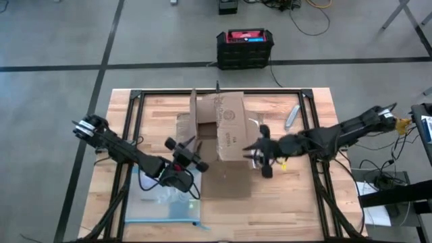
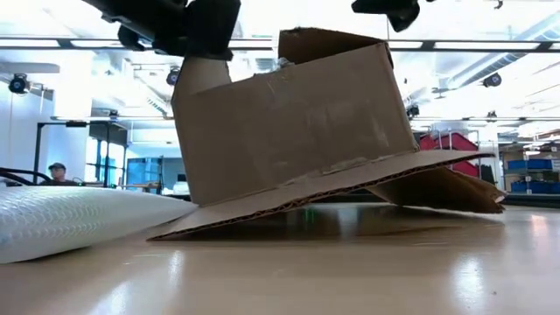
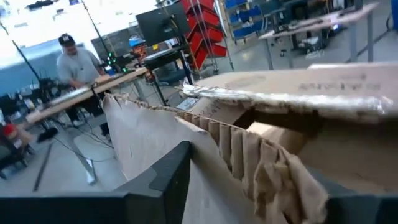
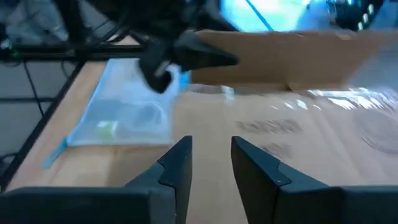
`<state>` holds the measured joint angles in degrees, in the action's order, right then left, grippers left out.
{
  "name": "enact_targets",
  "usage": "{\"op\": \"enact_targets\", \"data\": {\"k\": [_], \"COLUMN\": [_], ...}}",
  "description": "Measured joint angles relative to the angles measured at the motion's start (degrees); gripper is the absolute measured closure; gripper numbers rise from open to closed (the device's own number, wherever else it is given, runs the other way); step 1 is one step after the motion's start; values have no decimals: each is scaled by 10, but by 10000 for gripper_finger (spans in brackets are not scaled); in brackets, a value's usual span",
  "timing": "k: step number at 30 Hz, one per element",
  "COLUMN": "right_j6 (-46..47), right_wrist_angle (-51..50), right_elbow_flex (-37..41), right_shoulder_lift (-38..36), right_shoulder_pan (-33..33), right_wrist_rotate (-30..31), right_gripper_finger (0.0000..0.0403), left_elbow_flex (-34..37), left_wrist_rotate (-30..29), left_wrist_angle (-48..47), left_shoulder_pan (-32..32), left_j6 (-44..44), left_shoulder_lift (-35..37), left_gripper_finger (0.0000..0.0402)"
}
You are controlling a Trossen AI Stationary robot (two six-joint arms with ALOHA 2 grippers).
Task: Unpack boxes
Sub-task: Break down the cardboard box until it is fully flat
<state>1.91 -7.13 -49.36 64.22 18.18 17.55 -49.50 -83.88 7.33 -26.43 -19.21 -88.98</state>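
The brown cardboard box (image 1: 226,128) stands tipped at the middle of the table, flaps spread, with its near flap (image 2: 262,206) lying on the tabletop. My left gripper (image 1: 187,150) is at the box's left side, closing on the left flap. My right gripper (image 1: 258,156) hovers by the box's right side, above the table; its fingers (image 4: 211,152) stand a little apart with nothing between them. A clear blue-edged plastic bag (image 1: 165,199) lies flat at the near left. My left gripper (image 3: 255,186) has the left flap's crumpled, torn free edge (image 3: 273,174) between its two fingers. It reaches in about level from the table's left. The box leans, its right side raised, with the near flap's corner (image 2: 171,234) on the table.
A black crate with a red top (image 1: 244,46) sits on the floor beyond the far edge. A small grey object (image 1: 292,116) lies at the far right of the table. A person (image 3: 74,62) works at a bench in the room behind. Bare wood lies at the near right.
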Motion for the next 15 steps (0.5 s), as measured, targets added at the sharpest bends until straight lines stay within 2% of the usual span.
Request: {"op": "enact_targets", "data": {"k": [3,5,7,11,15], "right_j6": [-36,-57,-81,-94,-95], "right_wrist_angle": [4,-7,-32,-113,-156], "right_elbow_flex": [-7,-32,-68,-143,-198], "right_shoulder_lift": [42,67,87,135,193], "right_shoulder_pan": [38,62,83,99,106], "right_wrist_rotate": [50,100,158,263,346], "right_gripper_finger": [301,292,282,264,250], "left_elbow_flex": [0,0,0,0,0], "left_wrist_rotate": [68,123,146,154,178], "left_wrist_angle": [-1,0,0,14,88], "left_shoulder_pan": [15,31,44,67,76], "left_j6": [-17,-15,2,43,103], "left_shoulder_lift": [20,36,51,86,102], "left_gripper_finger": [305,346,385,398,401]}}
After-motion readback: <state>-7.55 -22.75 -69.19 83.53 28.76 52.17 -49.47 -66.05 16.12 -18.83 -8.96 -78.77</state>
